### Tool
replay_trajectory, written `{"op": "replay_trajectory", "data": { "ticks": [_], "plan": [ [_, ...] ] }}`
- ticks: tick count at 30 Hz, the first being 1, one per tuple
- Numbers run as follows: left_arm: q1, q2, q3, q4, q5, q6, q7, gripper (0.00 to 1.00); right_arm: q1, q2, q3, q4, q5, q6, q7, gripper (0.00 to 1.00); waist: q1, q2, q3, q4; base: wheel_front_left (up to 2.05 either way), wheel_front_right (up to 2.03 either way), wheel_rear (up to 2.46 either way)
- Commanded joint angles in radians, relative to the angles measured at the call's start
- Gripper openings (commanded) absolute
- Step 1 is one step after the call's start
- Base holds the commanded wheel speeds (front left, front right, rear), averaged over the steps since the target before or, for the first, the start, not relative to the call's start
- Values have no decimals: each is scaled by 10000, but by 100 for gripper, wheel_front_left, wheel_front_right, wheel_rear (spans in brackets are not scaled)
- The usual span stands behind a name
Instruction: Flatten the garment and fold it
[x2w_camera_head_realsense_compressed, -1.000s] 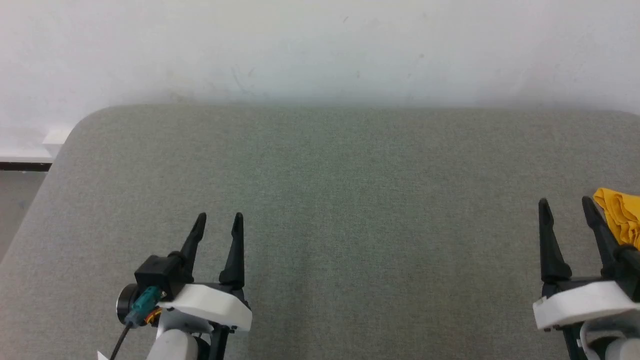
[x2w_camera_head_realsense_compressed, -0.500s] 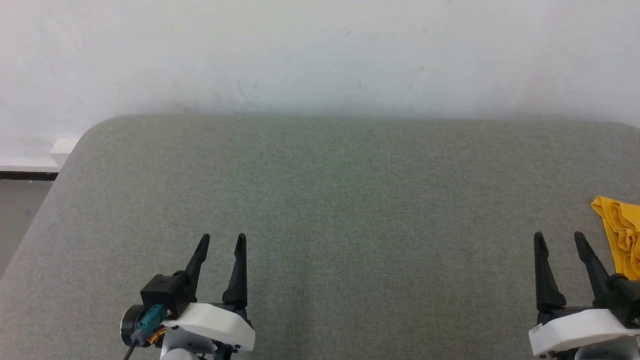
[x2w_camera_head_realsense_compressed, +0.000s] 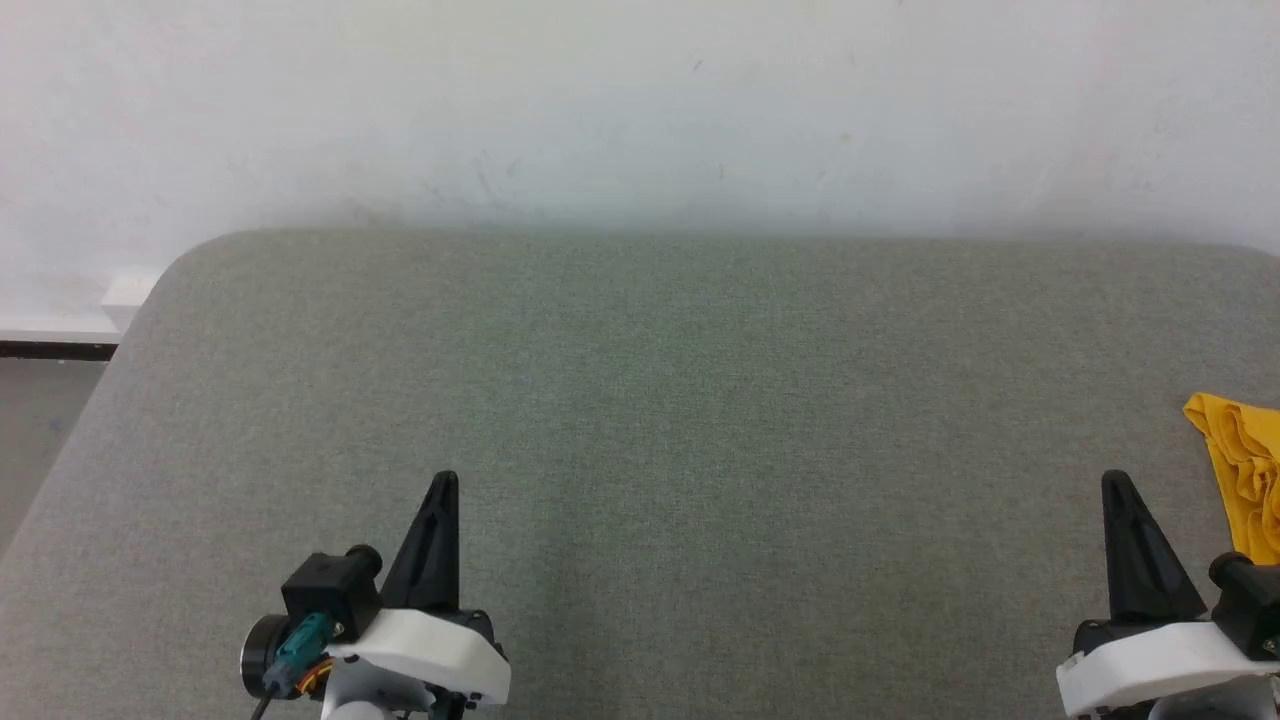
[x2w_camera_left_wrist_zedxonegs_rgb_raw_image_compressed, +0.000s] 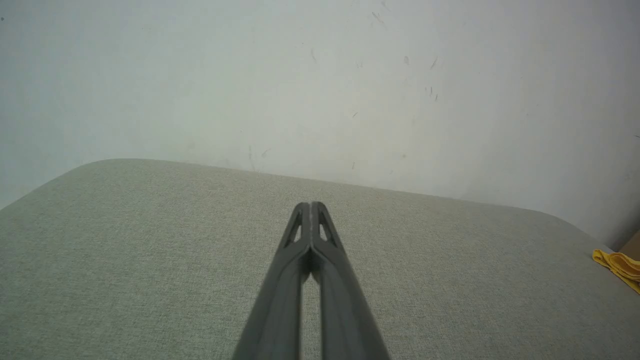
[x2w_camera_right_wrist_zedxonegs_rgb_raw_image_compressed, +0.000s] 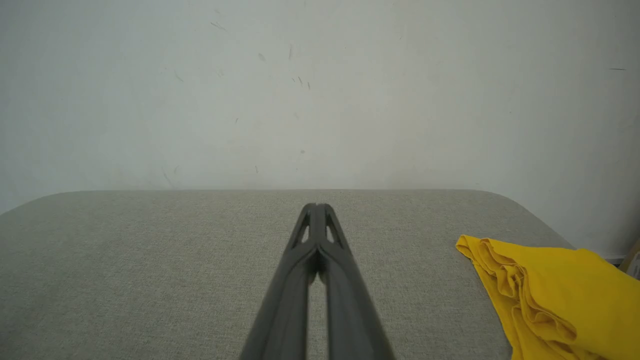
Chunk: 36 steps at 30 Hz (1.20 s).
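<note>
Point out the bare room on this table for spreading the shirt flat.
The widest bare stretch of the grey table lies between the left gripper and the right gripper, running back to the wall. A bare strip lies left of the left gripper too. Only the right edge is crowded: the bunched yellow garment lies there beside the right gripper.

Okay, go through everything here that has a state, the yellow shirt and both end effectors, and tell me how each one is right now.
left end effector, shut, fingers together, holding nothing.
right end effector, shut, fingers together, holding nothing.
garment, bunched and wrinkled, not yet flattened, lying on the table to the right of the right end effector, untouched.
</note>
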Motion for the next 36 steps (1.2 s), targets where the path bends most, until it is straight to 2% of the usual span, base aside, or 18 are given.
{"op": "replay_trajectory", "data": {
  "ticks": [1,36],
  "plan": [
    [1,0,1,-2,4,0,4,0,-1,-2,-5,1,-2,0,3,0,0,0,1,-1,0,0,0],
    [126,-5,251,-580,594,83,643,0,-214,11,363,-116,-276,-5,511,0,0,0,118,-107,0,0,0]
  ]
}}
